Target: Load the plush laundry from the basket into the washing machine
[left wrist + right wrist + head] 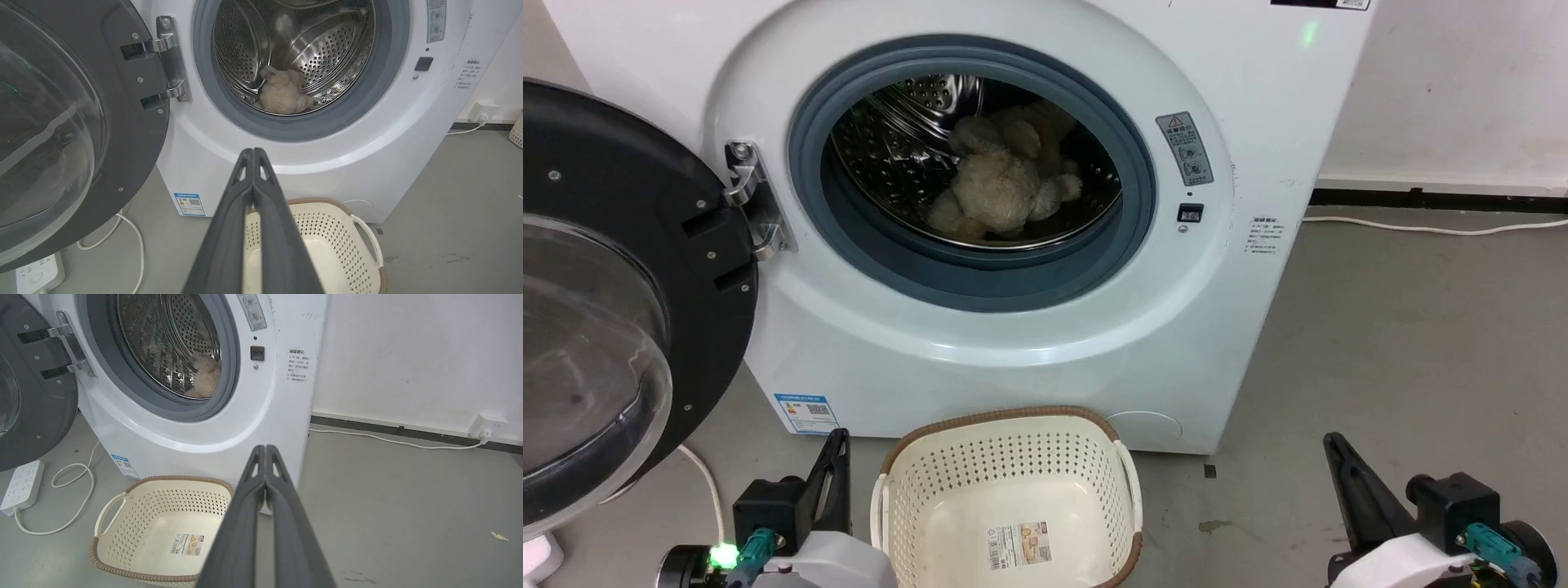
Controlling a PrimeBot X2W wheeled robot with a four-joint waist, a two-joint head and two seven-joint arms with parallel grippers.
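Left tool point(253, 153): fingers pressed together, nothing between them. Right tool point(265, 448): same, closed on nothing. Both hang low over the floor, either side of the basket point(1013, 457), which holds just its label sticker point(1019, 545). Plush laundry point(1001, 184) lies in the drum point(890, 139) of the washing machine point(1013, 343), behind the grey seal point(980, 278); loading looks done.

Risks:
- The door point(629, 180) stands wide open beside the left tool, so a careless swing could clip it.
- A white cord point(140, 245) loops on the floor by the door and the wheels could snag it.
- The basket sits just before the machine and could get knocked.

Right wrist view adds the power strip point(22, 484) and wall socket point(488, 424), but the seal hides part of the plush there. Head view shows the plush whole.
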